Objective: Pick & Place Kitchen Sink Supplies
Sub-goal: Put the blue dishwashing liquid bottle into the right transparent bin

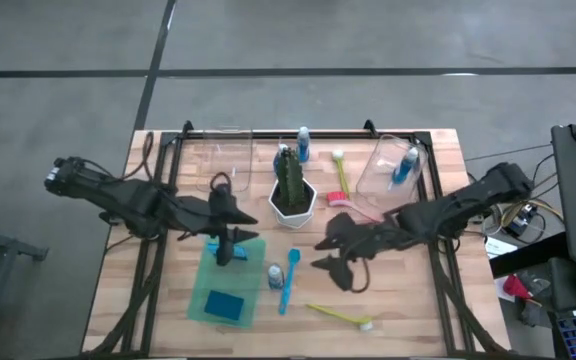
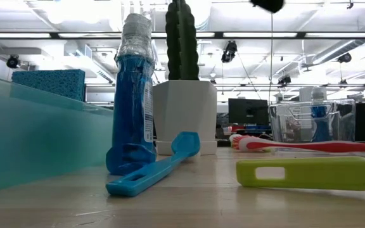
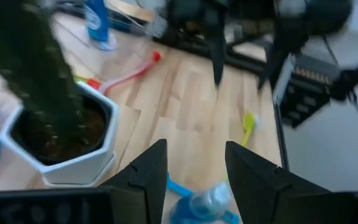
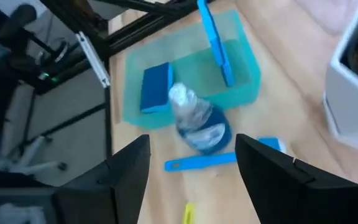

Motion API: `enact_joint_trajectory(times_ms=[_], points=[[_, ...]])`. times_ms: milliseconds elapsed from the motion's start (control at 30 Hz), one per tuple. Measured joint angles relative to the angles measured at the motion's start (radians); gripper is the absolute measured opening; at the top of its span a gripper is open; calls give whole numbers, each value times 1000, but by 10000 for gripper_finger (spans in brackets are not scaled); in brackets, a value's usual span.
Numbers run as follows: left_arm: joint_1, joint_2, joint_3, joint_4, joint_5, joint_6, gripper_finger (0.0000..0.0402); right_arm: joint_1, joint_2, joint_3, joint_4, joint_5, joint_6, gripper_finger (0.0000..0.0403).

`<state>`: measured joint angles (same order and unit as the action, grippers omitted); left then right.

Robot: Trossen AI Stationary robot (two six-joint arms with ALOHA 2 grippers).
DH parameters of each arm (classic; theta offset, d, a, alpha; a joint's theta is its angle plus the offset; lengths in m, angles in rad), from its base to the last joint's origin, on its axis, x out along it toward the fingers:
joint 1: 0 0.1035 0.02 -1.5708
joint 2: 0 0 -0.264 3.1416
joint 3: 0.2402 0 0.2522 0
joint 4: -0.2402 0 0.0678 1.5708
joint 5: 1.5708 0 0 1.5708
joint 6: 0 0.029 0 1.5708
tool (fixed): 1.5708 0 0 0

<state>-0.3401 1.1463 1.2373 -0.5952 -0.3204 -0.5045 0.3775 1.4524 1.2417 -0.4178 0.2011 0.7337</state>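
Fingers of both grippers were seen parted and empty. From above, the left gripper (image 1: 230, 248) was held over the tray (image 1: 200, 300), where a sponge (image 1: 227, 305) lay; the right gripper (image 1: 333, 255) was near a bottle (image 1: 275, 273) and blue brush (image 1: 288, 282). At table level, that bottle (image 2: 132, 95) was seen upright, touching the brush (image 2: 152, 166).

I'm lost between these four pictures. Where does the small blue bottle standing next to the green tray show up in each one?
High view: the small blue bottle stands low centre, right of the green tray.
Low view: tall, left of centre, before the cactus pot.
Left wrist view: bottom edge, between the dark fingers.
Right wrist view: centre, beside the tray.
Shared landmark: the blue brush lying beside it.
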Motion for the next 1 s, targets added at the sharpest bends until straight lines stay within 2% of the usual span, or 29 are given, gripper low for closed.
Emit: enact_joint_trajectory(times_ms=[200,467,767,900,1000], points=[[0,-33,0,-8,-117,-50,154,-10,156,95,14,11,-258,241],[0,-37,0,-8,-127,-158,154,-21,336,247,13,8,-421,279],[0,-36,0,-5,-127,-161,154,-41,448,305,27,-23,-472,305],[0,-36,0,-7,-127,-151,154,-52,482,304,35,-32,-458,305],[0,-36,0,-8,-127,-142,154,-57,502,304,47,-82,-447,299]])
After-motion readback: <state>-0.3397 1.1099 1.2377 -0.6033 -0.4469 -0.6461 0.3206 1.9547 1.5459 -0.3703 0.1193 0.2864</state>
